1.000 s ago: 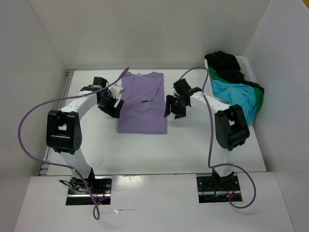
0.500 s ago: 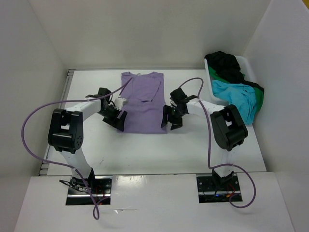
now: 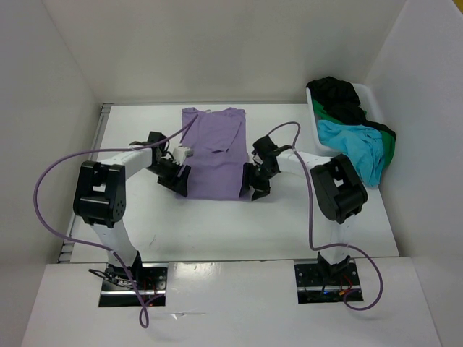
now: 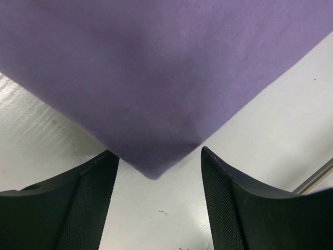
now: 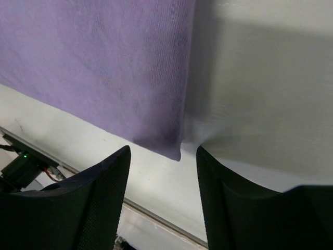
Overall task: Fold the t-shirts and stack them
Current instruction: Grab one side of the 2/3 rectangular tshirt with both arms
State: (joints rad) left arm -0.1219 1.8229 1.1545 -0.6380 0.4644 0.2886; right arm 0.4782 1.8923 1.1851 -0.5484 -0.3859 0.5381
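Observation:
The lavender purple t-shirt (image 3: 213, 152) lies flat on the table, folded lengthwise, collar at the far end. My left gripper (image 3: 179, 182) is open and low at the shirt's near left corner (image 4: 153, 174), which sits between the fingers (image 4: 83, 208). My right gripper (image 3: 252, 186) is open and low at the shirt's near right corner (image 5: 174, 153), which lies between its fingers (image 5: 234, 208). Neither holds cloth. The black t-shirt (image 3: 336, 97), turquoise blue t-shirt (image 3: 354, 144) and bright green t-shirt (image 3: 391, 148) lie heaped in and over the white bin at the right.
The white plastic bin (image 3: 365, 94) stands at the far right against the right wall. White walls enclose the table on the left, back and right. Purple cables loop from both arms. A metal strip (image 5: 156, 219) runs along the table's near edge.
Both grippers have moved toward me along the shirt's sides and come down to its near corners. The shirt's near edge has not moved.

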